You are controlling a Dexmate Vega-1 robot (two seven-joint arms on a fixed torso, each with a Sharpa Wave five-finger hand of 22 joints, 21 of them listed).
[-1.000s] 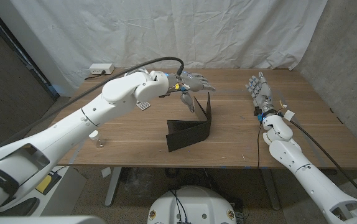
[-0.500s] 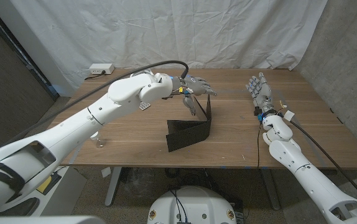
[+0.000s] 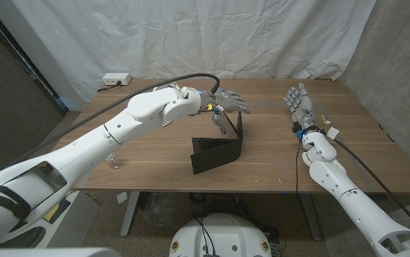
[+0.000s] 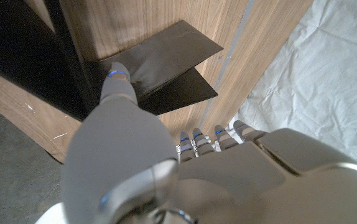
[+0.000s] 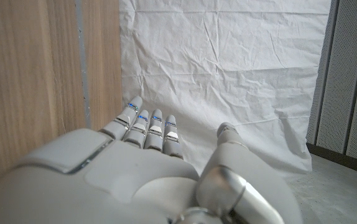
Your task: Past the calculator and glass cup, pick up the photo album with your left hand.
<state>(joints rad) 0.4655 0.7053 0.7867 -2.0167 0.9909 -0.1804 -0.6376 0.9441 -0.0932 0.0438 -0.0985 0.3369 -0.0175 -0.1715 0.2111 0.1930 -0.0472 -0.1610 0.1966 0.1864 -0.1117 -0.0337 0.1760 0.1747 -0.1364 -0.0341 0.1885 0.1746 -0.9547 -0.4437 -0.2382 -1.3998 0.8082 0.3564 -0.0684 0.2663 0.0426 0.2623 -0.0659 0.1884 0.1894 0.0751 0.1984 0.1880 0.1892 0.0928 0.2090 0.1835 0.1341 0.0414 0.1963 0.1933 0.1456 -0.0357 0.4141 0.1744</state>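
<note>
The black photo album (image 3: 216, 148) stands open on its edge mid-table, its two covers forming an angle. My left hand (image 3: 228, 104) hovers over the top of the album's farther cover (image 3: 239, 127), fingers spread past it and the thumb (image 3: 219, 121) pointing down on the near side. In the left wrist view the thumb (image 4: 117, 84) reaches to the dark album cover (image 4: 160, 59); no grip shows. My left arm partly covers the glass cup (image 3: 113, 163) and the calculator (image 3: 164, 122). At the right, my right hand (image 3: 298, 104) stands upright with fingers apart, holding nothing.
A white power strip (image 3: 116, 80) lies at the table's (image 3: 262, 168) back left corner. A white cloth backdrop (image 3: 212, 36) hangs behind the table. Bare wood lies between the album and my right hand.
My left hand has crept a little to the right, farther over the album's upright cover, its thumb lower beside it. The album and my right hand have not moved.
</note>
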